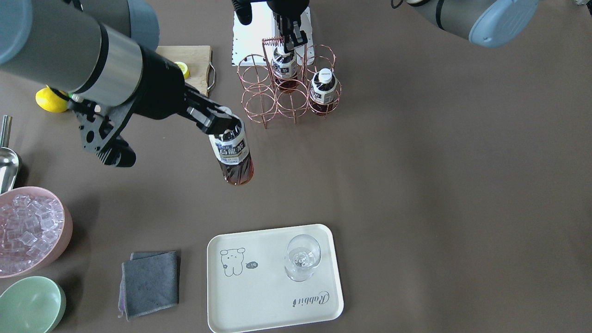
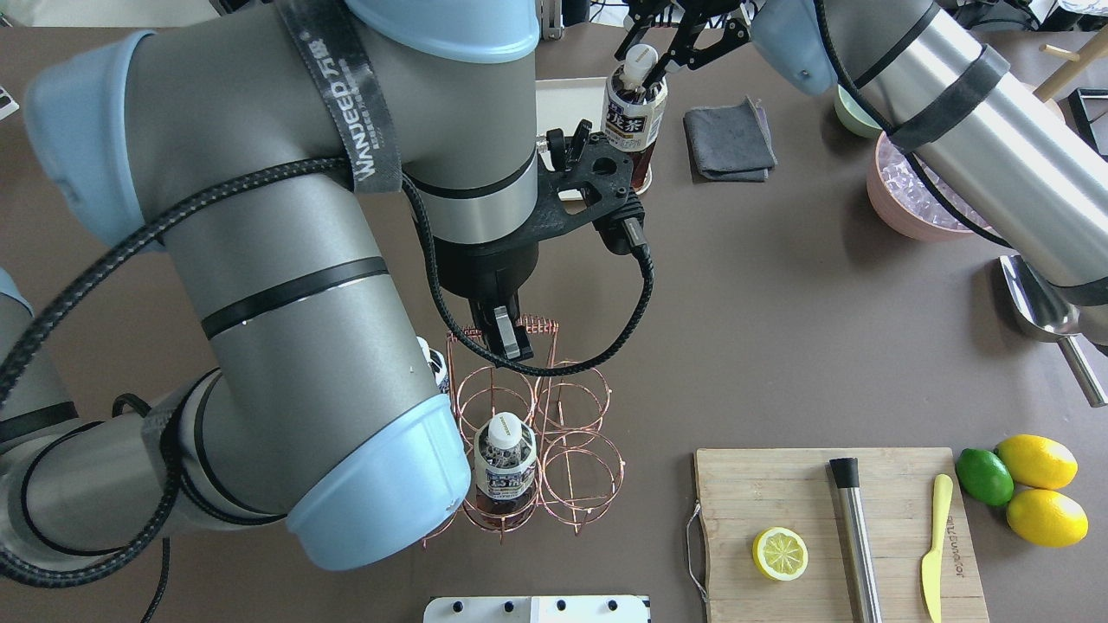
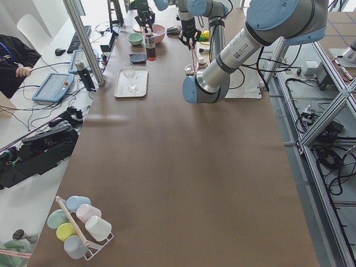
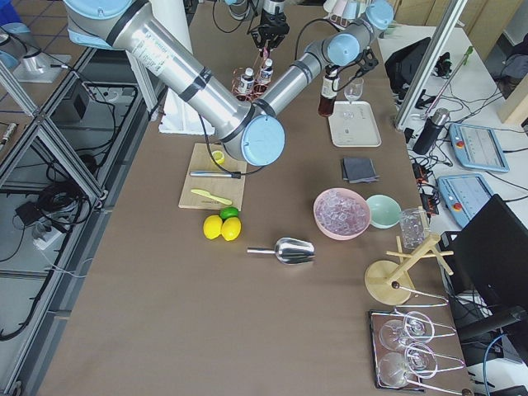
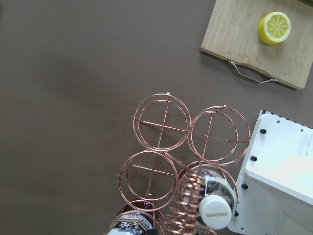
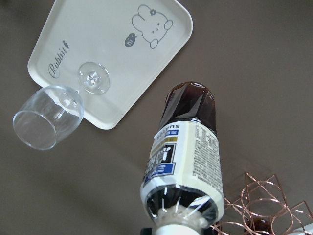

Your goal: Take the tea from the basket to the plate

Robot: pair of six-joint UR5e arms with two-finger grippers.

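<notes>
As it hangs, tea (image 1: 233, 155) axis tilted, cap (image 6: 178, 224) up.

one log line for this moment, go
phase: transfer | right gripper: shut on tea, between basket and plate | left gripper: at basket handle, grip unclear | in basket: two other bottles

The brown table (image 1: 416, 185) bears basket (image 1: 276, 92), plate (image 1: 259, 296), cutting board (image 2: 779, 484), cloth (image 1: 150, 282), scoop (image 1: 9, 166).

Overhead view: wooden cutting board (image 2: 762, 484) at five o'clock, carrying half a lemon (image 2: 780, 554), a steel rod (image 2: 855, 536) and a yellow knife (image 2: 935, 545). Lime (image 2: 984, 477) at its two o'clock. Pink ice bowl (image 2: 909, 216) at two o'clock, grey cloth (image 2: 729, 138) at one.
</notes>
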